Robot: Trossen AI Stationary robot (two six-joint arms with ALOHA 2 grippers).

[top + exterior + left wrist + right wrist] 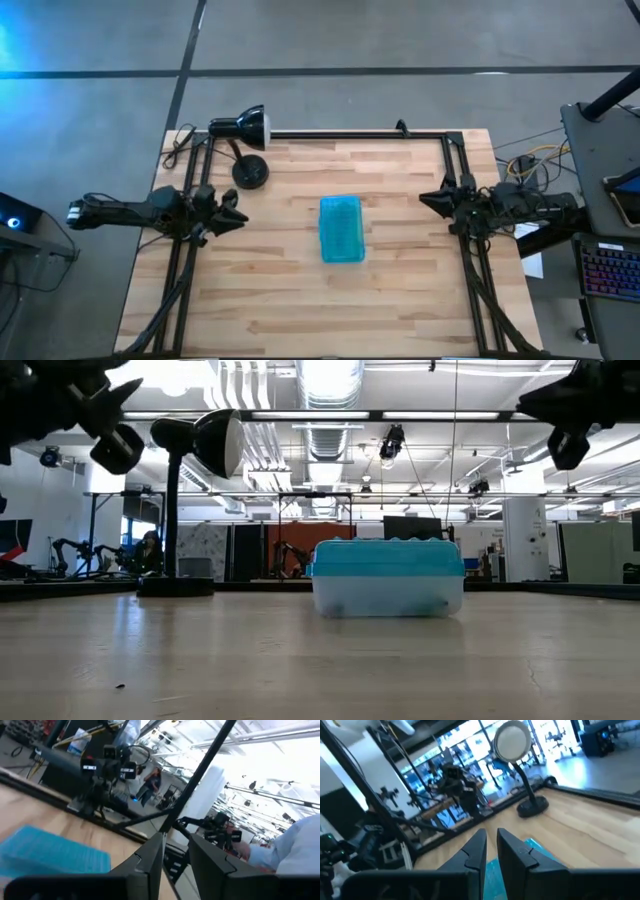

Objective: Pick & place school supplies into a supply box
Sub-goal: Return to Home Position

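Note:
The supply box [341,229] lies closed in the middle of the table, its teal half on top of its clear half [387,578]; it also shows in both wrist views [50,855] [535,847]. The school supplies are out of view. My left gripper [240,217] hangs over the table's left edge, pointing level toward the box, fingers a little apart with nothing between them [175,837]. My right gripper [422,198] hangs over the right edge, pointing level toward the box, fingers nearly together and empty [491,832]. Both are well above the table top [115,410] [555,420].
A black desk lamp [245,128] stands at the far left, its round base [250,172] on the wood. A black frame [400,133] runs along the far edge and both sides. Bare wood [330,310] lies around the box. Beyond the table, people [150,782] show in the room.

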